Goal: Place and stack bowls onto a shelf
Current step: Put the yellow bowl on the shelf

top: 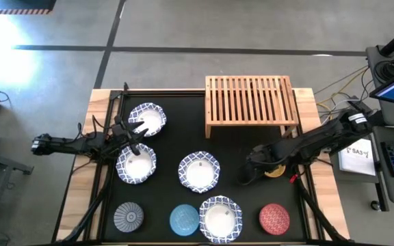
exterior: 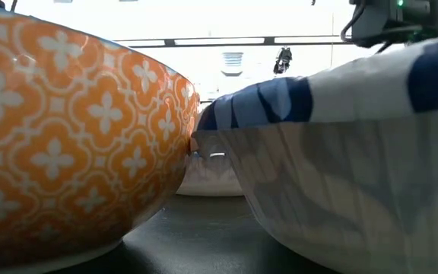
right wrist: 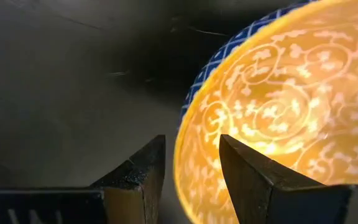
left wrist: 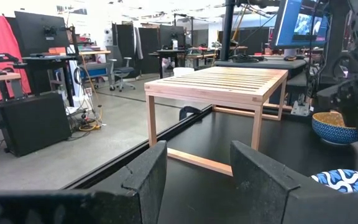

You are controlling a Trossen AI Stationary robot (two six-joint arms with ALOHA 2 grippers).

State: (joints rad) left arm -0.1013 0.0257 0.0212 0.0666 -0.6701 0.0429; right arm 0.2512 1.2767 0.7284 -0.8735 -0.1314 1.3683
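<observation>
While the slatted wooden shelf [top: 251, 101] at the back of the bench [top: 81, 191] carries nothing yet, the task looks barely begun: none of the bowls is stacked or placed, by the look of it. Four white bowls with blue-patterned rims lie spread on the black mat, one at the back left [top: 146, 119], one just in front of it [top: 136, 165], one at the centre [top: 198, 171] and one at the front [top: 219, 219]. Along the front edge sit a grey bowl [top: 128, 217], a light blue bowl [top: 184, 219] and a red bowl [top: 274, 218]. The right gripper [right wrist: 191, 165] is at the yellow bowl [right wrist: 278, 112], in front of the shelf's right leg; its fingers straddle the rim, one outside and one inside, partly open, and whether they pinch it yet I cannot tell. That bowl has a glossy, scroll-patterned yellow inside and a blue lattice outside. The left gripper [left wrist: 194, 171] hovers between the two back-left white bowls, its fingers parted and empty, facing the shelf. The shelf is pale bare wood, flat slats on short square legs with a low crossbar; the bowls look like glazed ceramic, round and smooth.
</observation>
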